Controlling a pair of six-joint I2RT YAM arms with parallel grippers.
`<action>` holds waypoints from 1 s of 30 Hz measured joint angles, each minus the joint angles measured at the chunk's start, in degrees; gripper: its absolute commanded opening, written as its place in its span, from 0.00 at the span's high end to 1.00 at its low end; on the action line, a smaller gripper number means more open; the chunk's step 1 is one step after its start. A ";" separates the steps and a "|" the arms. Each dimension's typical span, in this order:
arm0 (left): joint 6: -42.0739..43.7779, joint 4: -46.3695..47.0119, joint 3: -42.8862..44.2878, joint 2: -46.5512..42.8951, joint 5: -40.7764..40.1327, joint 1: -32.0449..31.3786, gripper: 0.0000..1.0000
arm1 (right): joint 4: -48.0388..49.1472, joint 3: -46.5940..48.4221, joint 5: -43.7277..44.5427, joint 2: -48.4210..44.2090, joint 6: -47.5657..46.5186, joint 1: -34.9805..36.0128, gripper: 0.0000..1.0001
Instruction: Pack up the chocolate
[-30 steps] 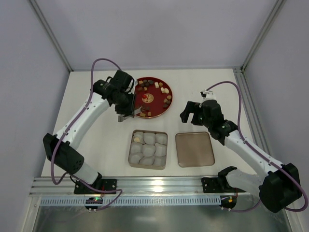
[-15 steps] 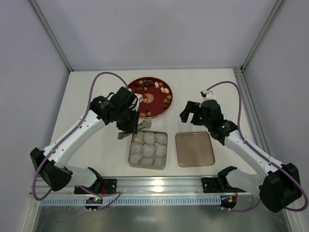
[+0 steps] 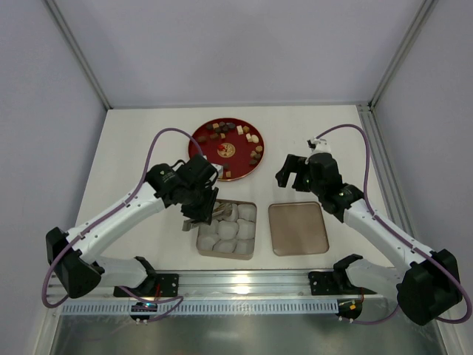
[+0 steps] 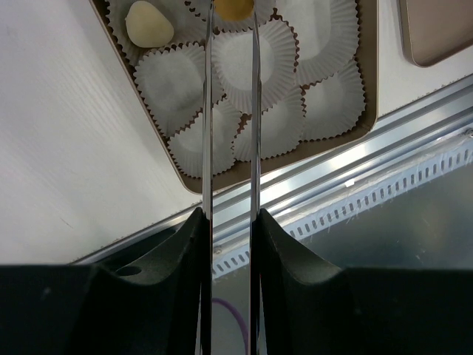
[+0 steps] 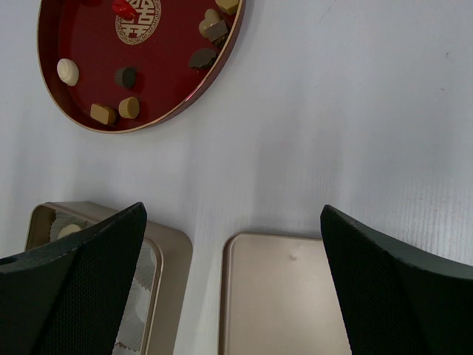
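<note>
The left claw (image 4: 230, 22) is closed on a tan chocolate (image 4: 234, 7), which is pinched between its thin fingertips. It is held above the gold tray (image 4: 369, 81) of white paper cups (image 4: 244, 66), over the middle cup of the tray's 12 o'clock row in the top view. In the left wrist view a cream chocolate (image 4: 148, 24) sits in a cup at 9 o'clock of the held piece, just beside it. A flat gold lid (image 3: 298, 228) lies on the white surface (image 3: 133, 148) at 3 o'clock of the tray, close but not touching. The right claw (image 5: 233, 211) is spread wide and grips nothing, hanging above the surface at 12 o'clock of the lid. Farthest out, at 12 o'clock of the tray and 10 o'clock of the right claw, a red plate (image 3: 209, 153) carries the loose chocolates (image 3: 240, 132). They are dark, tan, cream and one red, and lie apart from both claws.
</note>
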 measured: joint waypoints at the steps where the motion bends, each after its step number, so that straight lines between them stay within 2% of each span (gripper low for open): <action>1: -0.04 0.35 -0.26 0.00 -0.13 0.00 0.75 | 0.00 0.00 0.00 0.00 0.02 0.00 0.00; 13: -0.07 4.02 -1.64 2.01 -0.98 -0.04 0.69 | -0.04 0.00 0.11 -0.02 0.00 0.00 0.00; 25: 0.13 4.15 -1.68 2.38 -1.49 -0.04 0.57 | -0.04 0.00 0.15 -0.02 0.02 0.00 0.00; 30: 0.17 4.04 -1.68 2.38 -1.62 -0.04 0.57 | -0.04 0.00 0.15 -0.02 0.02 0.02 0.00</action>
